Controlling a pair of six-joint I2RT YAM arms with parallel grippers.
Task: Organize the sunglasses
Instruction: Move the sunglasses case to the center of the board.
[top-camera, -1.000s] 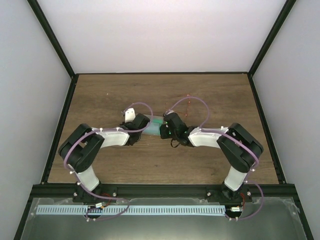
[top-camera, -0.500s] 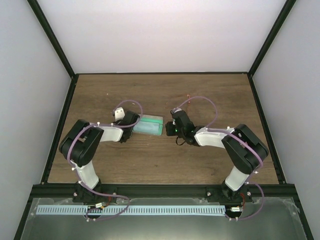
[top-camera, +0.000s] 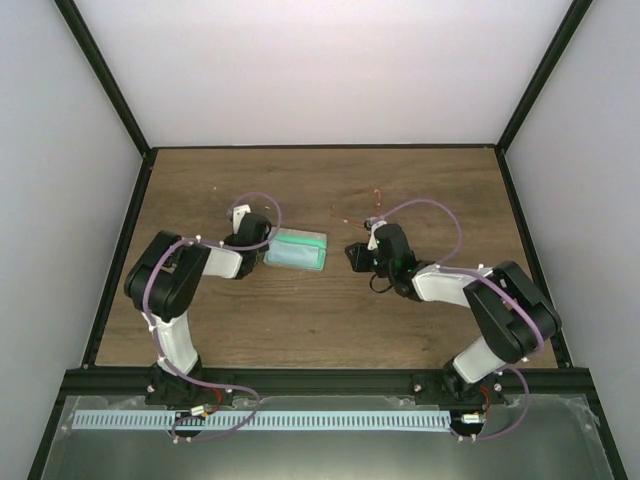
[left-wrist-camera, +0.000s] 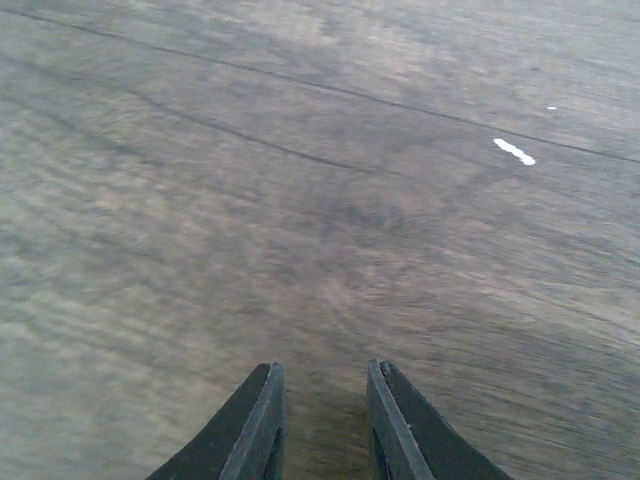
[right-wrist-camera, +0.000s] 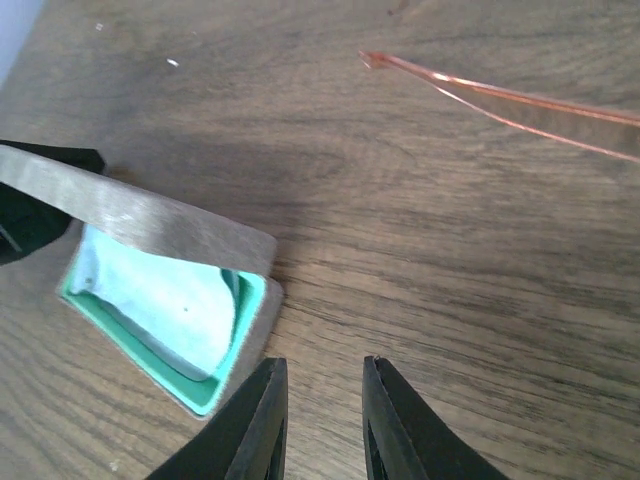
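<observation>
1. Looking down on a brown wooden table, with two robot arms reaching in from the near edge.
2. Showing a grey case lying open near the middle of the table, with the lid tilted up and the green lining facing upward.
3. Showing a pale blue cloth lying inside the case, on the green lining.
4. Showing the sunglasses, a pair with a very thin red wire frame, lying on bare wood to the far right of the case. Resting outside the case and apart from it, touching neither gripper.
5. Showing the left gripper sitting low over bare wood just left of the case. Fingers standing slightly apart, gripping nothing. Not possible to tell whether touching the case.
6. Showing the right gripper pointing down at the table just right of the case, nearer than the sunglasses. Fingers standing slightly apart with only wood between them, gripping nothing.
7. Showing a small white fleck on the wood beyond the left gripper.
</observation>
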